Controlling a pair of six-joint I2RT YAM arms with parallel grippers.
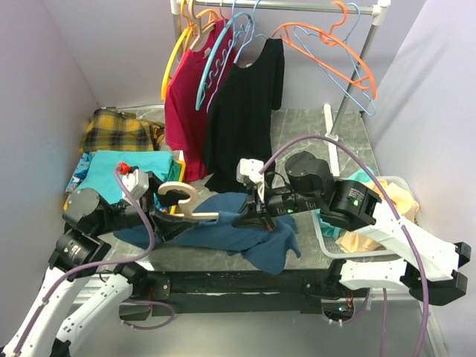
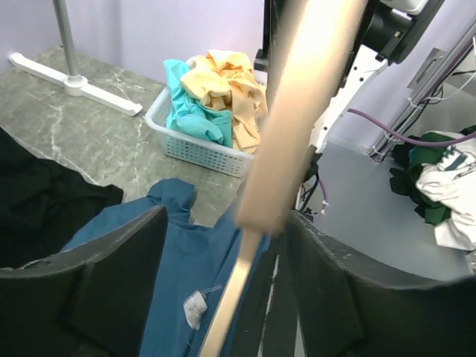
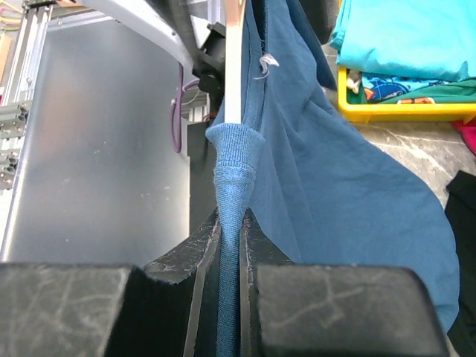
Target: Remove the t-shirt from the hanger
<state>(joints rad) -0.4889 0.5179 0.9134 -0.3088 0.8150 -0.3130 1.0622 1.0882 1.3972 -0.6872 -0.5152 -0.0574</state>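
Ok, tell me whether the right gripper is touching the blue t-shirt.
Touching. The right wrist view shows the right gripper shut on a fold of the blue t-shirt.

Right, I count two wooden hangers (image 1: 195,214) and one blue t-shirt (image 1: 256,239). Up on the rail (image 1: 297,6), two garments: one magenta top (image 1: 186,111), one black top (image 1: 245,119). One white basket (image 2: 197,149), one yellow tray (image 3: 416,111).

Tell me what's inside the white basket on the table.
Crumpled yellow-orange clothes and teal clothes fill the white basket. Anything beneath them, and the basket's bottom, is covered.
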